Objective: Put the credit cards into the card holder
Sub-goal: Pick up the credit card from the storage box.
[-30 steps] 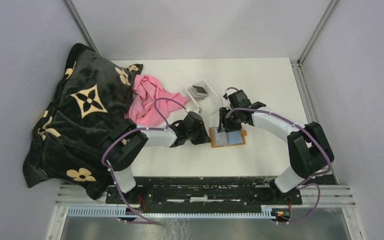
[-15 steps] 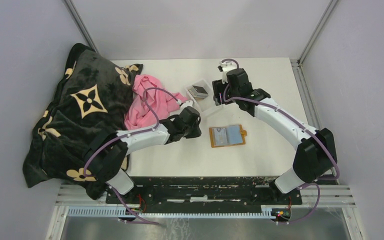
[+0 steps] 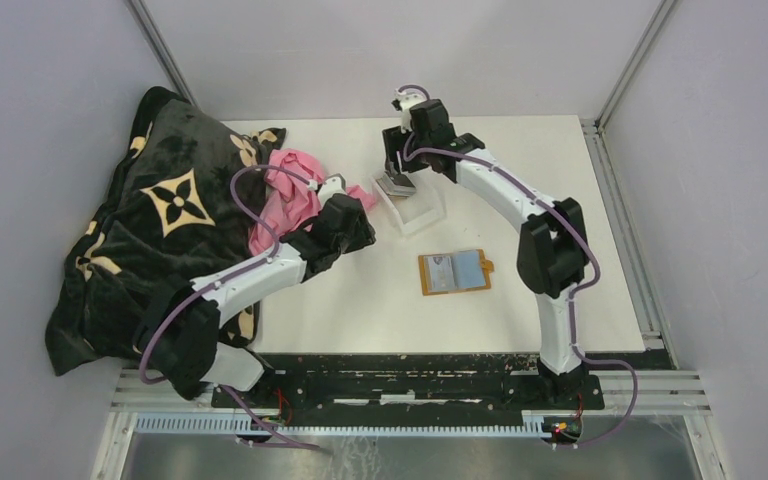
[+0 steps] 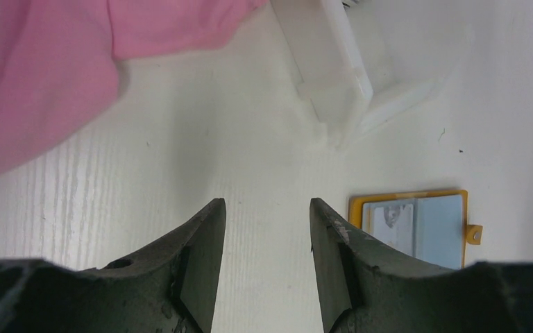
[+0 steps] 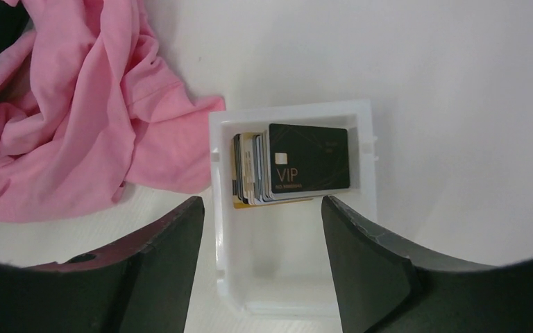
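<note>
The credit cards [image 5: 298,166] lie as a small stack in a white plastic tray [image 5: 291,111], a black card marked VIP on top. My right gripper [image 5: 262,208] hangs open well above the tray, near the cards, with nothing between its fingers; from above it sits at the table's back [image 3: 397,165] over the cards [image 3: 396,185]. The card holder [image 3: 454,271], orange and lying open, rests flat in mid-table with a card showing only in the left pocket. My left gripper [image 4: 267,211] is open over bare table, left of the card holder [image 4: 416,225].
A crumpled pink cloth [image 3: 285,200] lies left of the tray [image 3: 415,205], touching its corner. A large black blanket with cream flowers [image 3: 160,230] covers the table's left side. Grey walls enclose the table on three sides.
My right arm swung from the card holder to the back, over the tray, its jaws widening. My left arm drew back leftward from the card holder and its jaws opened.
</note>
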`<action>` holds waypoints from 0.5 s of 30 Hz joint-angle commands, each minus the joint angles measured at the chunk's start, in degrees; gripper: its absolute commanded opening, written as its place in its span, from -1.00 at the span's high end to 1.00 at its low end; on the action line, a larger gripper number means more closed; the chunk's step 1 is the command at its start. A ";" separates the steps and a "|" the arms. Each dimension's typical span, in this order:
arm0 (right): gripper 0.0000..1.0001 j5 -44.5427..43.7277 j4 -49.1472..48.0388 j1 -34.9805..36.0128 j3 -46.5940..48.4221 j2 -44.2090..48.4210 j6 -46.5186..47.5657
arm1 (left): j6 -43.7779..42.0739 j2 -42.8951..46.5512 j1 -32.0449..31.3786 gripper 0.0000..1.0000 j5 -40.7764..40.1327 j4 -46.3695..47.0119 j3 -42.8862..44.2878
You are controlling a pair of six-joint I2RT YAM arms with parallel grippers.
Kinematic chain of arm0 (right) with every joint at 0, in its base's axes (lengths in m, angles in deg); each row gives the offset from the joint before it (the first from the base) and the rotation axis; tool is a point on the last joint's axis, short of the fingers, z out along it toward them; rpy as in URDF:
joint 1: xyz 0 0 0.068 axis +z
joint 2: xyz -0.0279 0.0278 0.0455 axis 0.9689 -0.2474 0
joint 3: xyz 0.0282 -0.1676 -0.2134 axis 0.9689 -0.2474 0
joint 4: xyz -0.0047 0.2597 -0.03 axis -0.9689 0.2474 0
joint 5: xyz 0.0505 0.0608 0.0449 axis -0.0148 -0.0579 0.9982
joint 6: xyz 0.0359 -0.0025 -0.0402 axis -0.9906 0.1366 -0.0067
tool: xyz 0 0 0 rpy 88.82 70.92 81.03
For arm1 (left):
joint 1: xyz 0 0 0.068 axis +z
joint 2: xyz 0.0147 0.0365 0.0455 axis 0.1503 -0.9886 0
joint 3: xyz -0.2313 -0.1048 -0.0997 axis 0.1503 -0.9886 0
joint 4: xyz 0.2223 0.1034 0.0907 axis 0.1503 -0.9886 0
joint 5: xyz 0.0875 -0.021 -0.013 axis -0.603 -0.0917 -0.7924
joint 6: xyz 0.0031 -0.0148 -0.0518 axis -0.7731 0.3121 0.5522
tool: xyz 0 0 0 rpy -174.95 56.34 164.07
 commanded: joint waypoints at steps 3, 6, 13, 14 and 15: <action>-0.42 6.73 8.73 0.35 14.15 -9.67 0.70 | -3.04 -3.57 2.14 -0.11 1.42 3.46 2.04; -0.42 6.83 10.91 0.35 18.10 -13.07 0.46 | -3.04 -5.46 2.69 -0.11 2.34 4.44 3.08; -0.42 7.48 12.01 0.42 20.91 -17.25 -0.16 | -2.74 -10.58 4.09 -0.10 3.17 6.27 6.14; -0.42 7.35 12.00 0.39 20.89 -17.62 -0.09 | -2.62 -11.24 4.41 -0.10 3.50 6.47 6.54; -0.41 7.30 11.94 0.31 21.01 -17.97 -0.08 | -2.41 -11.92 4.73 -0.09 3.71 6.75 6.95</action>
